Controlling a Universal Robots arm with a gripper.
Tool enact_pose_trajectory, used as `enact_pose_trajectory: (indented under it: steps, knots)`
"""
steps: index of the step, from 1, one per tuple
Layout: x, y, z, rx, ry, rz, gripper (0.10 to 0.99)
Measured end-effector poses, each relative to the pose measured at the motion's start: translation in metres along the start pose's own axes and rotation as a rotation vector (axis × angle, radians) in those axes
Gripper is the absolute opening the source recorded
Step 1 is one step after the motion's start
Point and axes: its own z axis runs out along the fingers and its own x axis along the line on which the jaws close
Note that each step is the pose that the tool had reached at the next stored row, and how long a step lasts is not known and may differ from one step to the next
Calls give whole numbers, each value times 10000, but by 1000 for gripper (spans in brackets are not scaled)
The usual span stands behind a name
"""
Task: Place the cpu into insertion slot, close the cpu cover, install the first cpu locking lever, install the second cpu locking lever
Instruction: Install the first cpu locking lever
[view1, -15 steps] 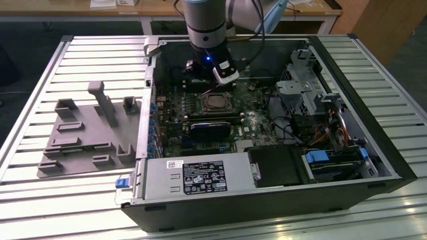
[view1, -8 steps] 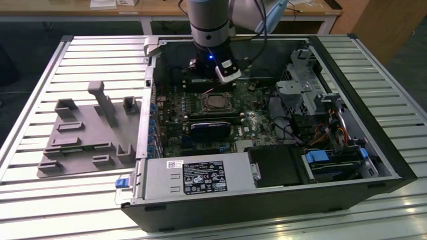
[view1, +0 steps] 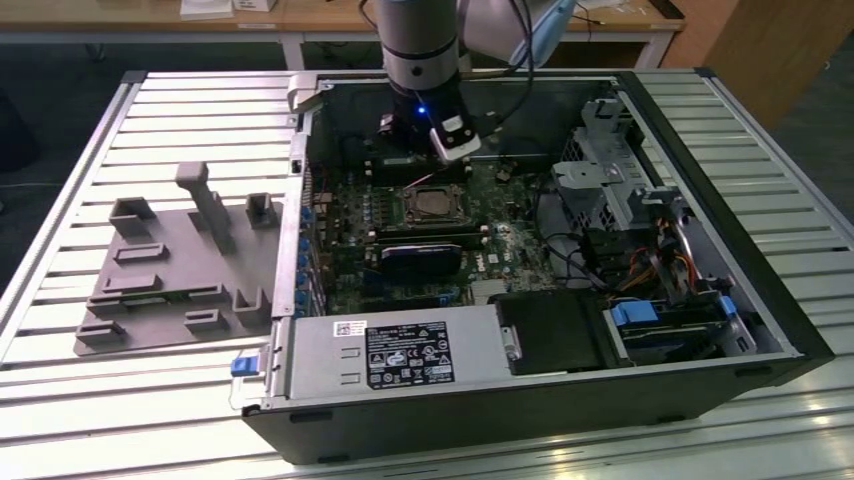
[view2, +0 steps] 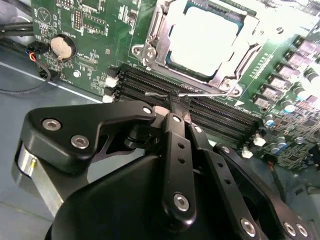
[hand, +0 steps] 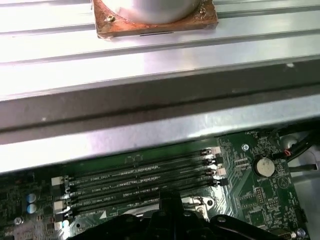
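The cpu (view2: 202, 42), a pale silver square, lies in the insertion slot (view1: 430, 205) on the green board. The cpu cover (view2: 159, 40), a silvery frame, lies flat around it, so the chip shows through its window. My gripper (view2: 172, 104) is shut, with nothing visibly between its black fingers. It hangs just off the socket's edge, over the long black memory slots (view2: 215, 115). A thin silvery rod (view2: 205, 93) runs along that socket edge, right by the fingertips. In the exterior view the gripper (view1: 427, 160) hangs just behind the socket. In the first wrist view the gripper (hand: 170, 202) stands over the memory slots (hand: 140, 182).
The open computer case (view1: 747, 300) lies on a slatted metal table (view1: 160, 110). A grey fixture block (view1: 174, 270) sits at the exterior view's left. The power supply (view1: 387, 355) fills the near side, with drive cages and cables (view1: 641, 220) at the exterior view's right. A coin battery (view2: 61, 47) sits on the board.
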Motion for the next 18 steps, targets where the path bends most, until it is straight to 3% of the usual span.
enact_pose_trajectory:
  steps: [18]
  knots:
    - [-2, 16, 43, 69, -84, 212, 102]
